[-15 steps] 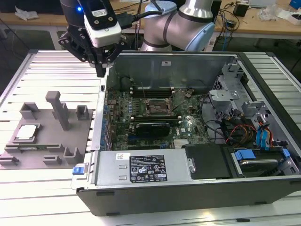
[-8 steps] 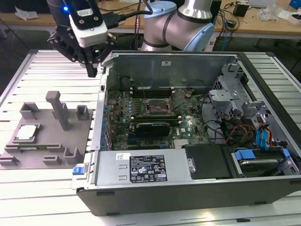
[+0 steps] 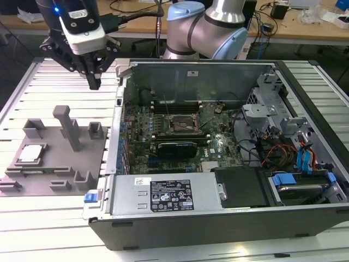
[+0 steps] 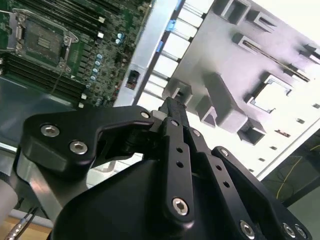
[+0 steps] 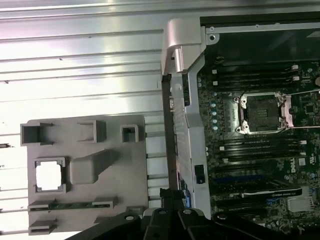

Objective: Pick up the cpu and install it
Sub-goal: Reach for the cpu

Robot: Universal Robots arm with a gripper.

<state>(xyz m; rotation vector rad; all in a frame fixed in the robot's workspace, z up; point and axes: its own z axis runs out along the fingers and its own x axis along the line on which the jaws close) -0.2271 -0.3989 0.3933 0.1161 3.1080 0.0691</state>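
The cpu is a small silvery-white square lying flat in a recess of the grey fixture plate, at the exterior view's left. It also shows as a bright square in both wrist views. My gripper hangs well above the table, beyond the plate's far corner and beside the case wall. Its black fingers are shut together with nothing between them. The black-framed motherboard socket lies open inside the computer case.
The open computer case stands to the exterior view's right of the plate, holding a power supply, drive bays and cables. An upright grey post and small blocks rise from the plate. The table is slatted aluminium.
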